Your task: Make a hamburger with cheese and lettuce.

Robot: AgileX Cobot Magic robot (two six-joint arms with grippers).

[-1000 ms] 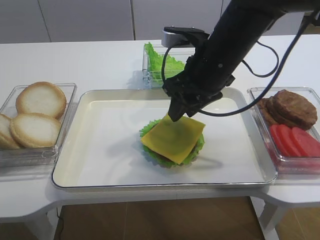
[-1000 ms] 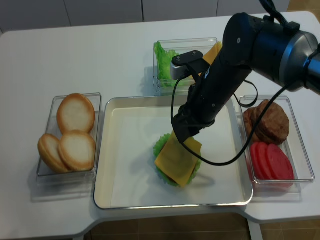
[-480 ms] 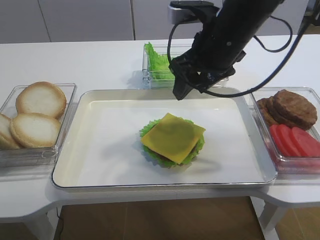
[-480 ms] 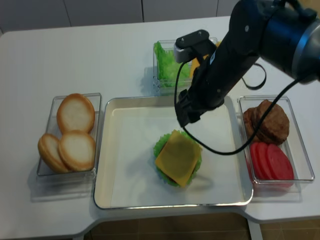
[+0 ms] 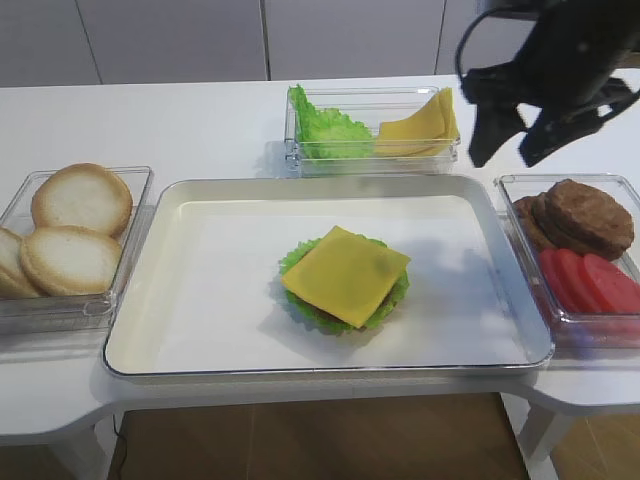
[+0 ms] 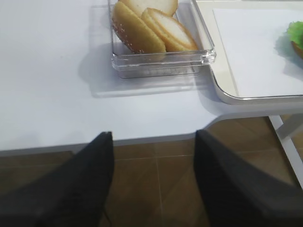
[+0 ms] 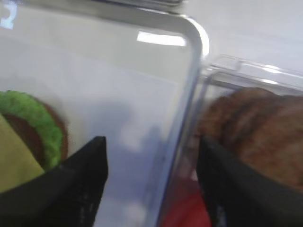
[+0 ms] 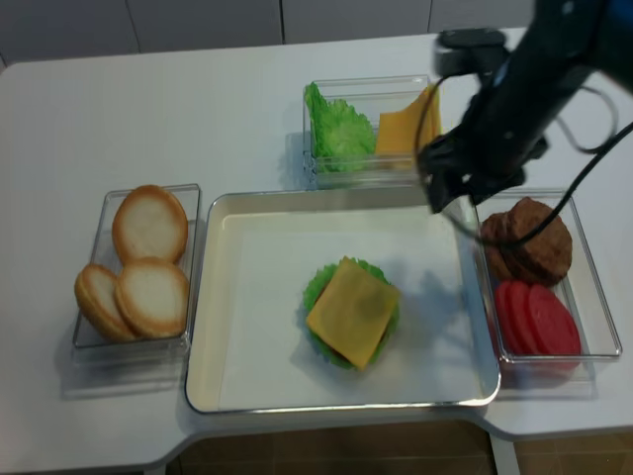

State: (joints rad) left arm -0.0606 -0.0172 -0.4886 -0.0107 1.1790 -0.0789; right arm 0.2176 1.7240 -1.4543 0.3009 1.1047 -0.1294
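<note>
Moved my right pincer (image 5: 508, 141) off the cheese (image 5: 346, 275) to upper right, jaws open. Risk: unsecured slice sliding off patty w/ next topping.

The cheese (image 5: 346, 275) covers nearly all of the hamburger (image 5: 322, 313); only a brown sliver shows inside the lettuce (image 5: 297, 254) fringe. The right wrist view is blurred, and its left edge cuts off the stack. The bun halves (image 5: 18, 262) run off the exterior view's left edge. The left wrist view's edge crops the tray (image 6: 226, 92).
</note>
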